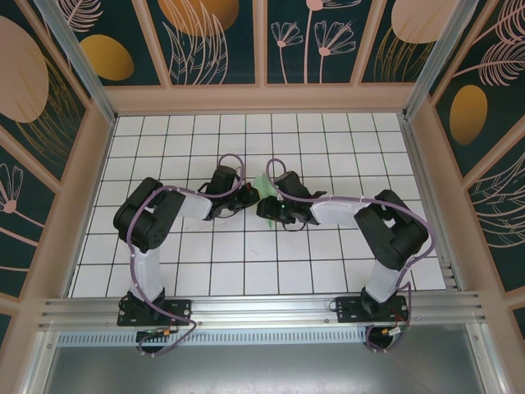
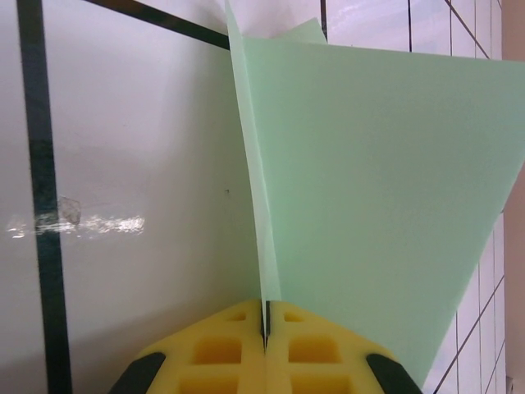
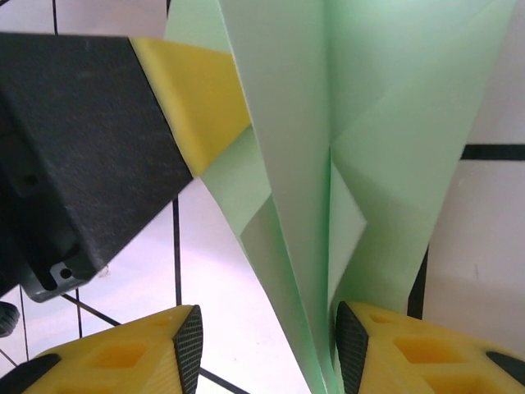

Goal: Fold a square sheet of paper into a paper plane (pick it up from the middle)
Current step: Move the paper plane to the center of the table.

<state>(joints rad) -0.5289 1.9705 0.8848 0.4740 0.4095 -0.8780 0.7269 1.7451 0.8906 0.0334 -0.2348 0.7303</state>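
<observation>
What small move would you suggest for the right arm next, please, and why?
I would probably close the right gripper on the paper plane. Its jaws stand open with the folded layers between them, nearer one side, while the left gripper is shut on the paper's edge. A second pinch should steady the fold.

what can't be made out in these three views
Left wrist: top of the paper plane, cut off by the upper edge; the side behind its upright flap.
Right wrist: its left part, behind the left fingers; whether the right fingers touch it, lost at the bottom edge.
Top external: its folds, too small and mostly under both sets of fingers.
</observation>
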